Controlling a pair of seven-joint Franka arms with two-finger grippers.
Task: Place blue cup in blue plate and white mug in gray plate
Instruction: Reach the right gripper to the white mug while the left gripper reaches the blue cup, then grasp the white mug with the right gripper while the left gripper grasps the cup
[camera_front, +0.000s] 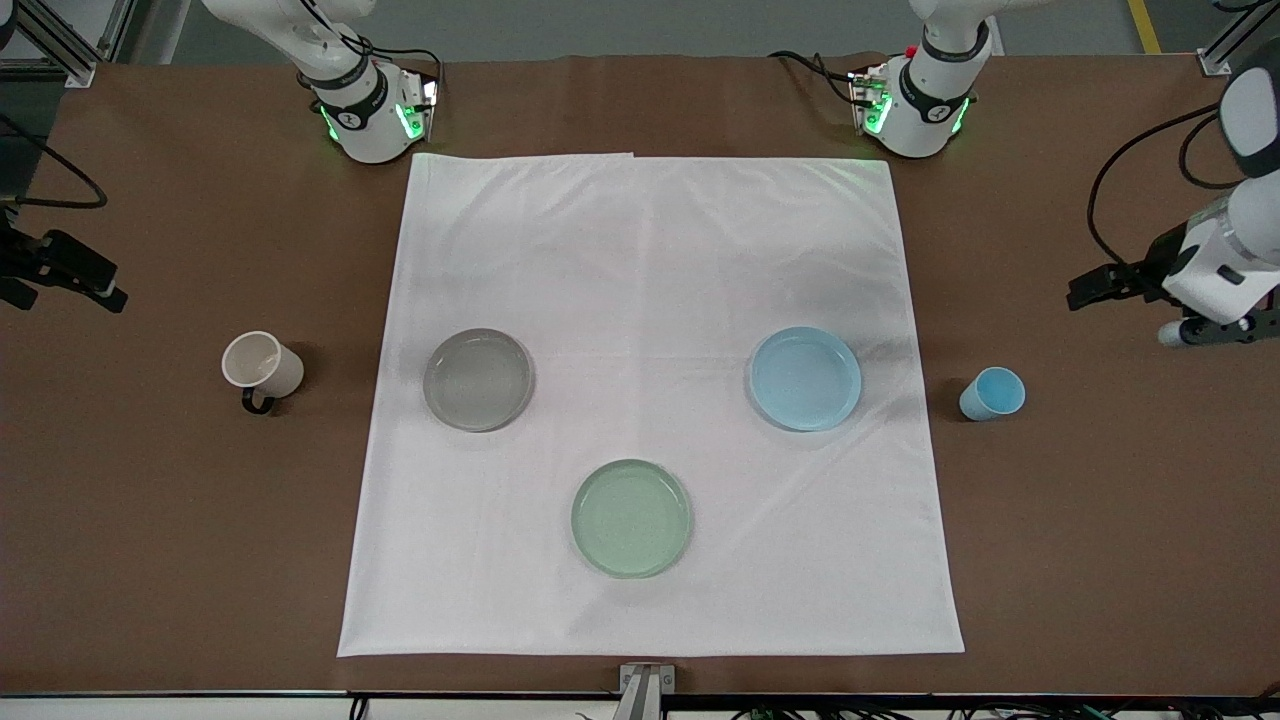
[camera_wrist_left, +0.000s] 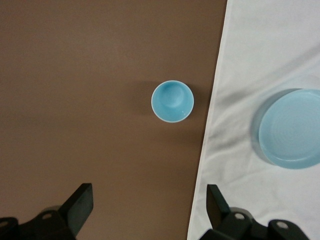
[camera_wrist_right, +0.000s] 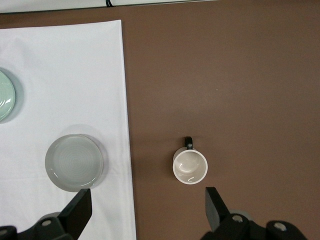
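The blue cup (camera_front: 993, 393) stands upright on the bare brown table at the left arm's end, beside the white cloth; it also shows in the left wrist view (camera_wrist_left: 172, 101). The blue plate (camera_front: 806, 378) (camera_wrist_left: 295, 128) lies empty on the cloth beside it. The white mug (camera_front: 262, 365) (camera_wrist_right: 190, 166) stands upright on the bare table at the right arm's end, its dark handle toward the front camera. The gray plate (camera_front: 478, 379) (camera_wrist_right: 74, 162) lies empty on the cloth. My left gripper (camera_front: 1078, 297) (camera_wrist_left: 150, 195) is open and empty, high over the table by the cup. My right gripper (camera_front: 115, 298) (camera_wrist_right: 147, 197) is open and empty, high over the table by the mug.
A pale green plate (camera_front: 631, 518) (camera_wrist_right: 4, 95) lies empty on the white cloth (camera_front: 650, 250), nearer to the front camera than the other two plates. The cloth covers the middle of the brown table (camera_front: 150, 520). Both arm bases stand along the edge farthest from the front camera.
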